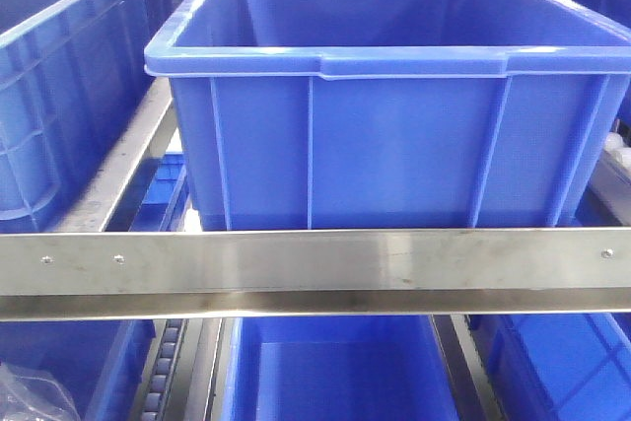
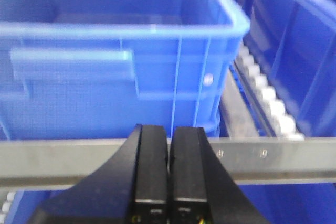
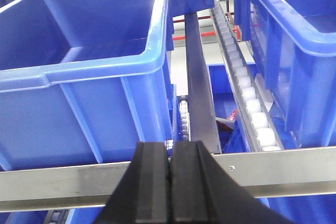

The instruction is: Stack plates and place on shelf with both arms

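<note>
Plates were out of view; left gripper and right gripper jaws closed empty near rail; collision risk.

Steel shelf rail carries blue bins.

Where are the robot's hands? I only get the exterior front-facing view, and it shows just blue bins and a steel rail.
Observer: The left end effector shows in its own wrist view, fingers pressed together, holding nothing.
Operator: And the other one?
Observer: The right end effector is likewise shut and empty, pointing at the steel rail.
Operator: Any plates anywhere?
Observer: None in any view. The right wrist view does show white rollers beside the blue bin.
</note>
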Controlling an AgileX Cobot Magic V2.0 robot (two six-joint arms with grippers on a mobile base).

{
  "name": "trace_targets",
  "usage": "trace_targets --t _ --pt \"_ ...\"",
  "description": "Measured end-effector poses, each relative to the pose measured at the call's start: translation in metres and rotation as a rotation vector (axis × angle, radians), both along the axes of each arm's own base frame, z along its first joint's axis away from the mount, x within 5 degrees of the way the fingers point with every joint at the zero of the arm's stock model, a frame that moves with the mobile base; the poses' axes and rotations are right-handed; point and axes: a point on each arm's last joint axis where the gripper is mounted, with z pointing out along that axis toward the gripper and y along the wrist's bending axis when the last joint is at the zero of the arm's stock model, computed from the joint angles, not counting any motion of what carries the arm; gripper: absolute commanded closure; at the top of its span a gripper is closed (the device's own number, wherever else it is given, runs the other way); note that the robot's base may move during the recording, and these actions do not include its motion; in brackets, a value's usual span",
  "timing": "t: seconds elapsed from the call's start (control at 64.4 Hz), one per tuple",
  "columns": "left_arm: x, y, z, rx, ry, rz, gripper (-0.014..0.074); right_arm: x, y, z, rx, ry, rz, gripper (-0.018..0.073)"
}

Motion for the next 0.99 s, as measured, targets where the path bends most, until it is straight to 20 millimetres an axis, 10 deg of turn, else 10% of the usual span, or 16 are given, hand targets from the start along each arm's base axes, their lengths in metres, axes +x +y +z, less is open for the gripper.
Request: trace_targets --t 0.994 --pt "-0.0012 0.0 0.0066 0.026 -0.082 -0.003 0.0511 0.0 0.0 -0.0002 0.0 0.002 0.0 0.0541"
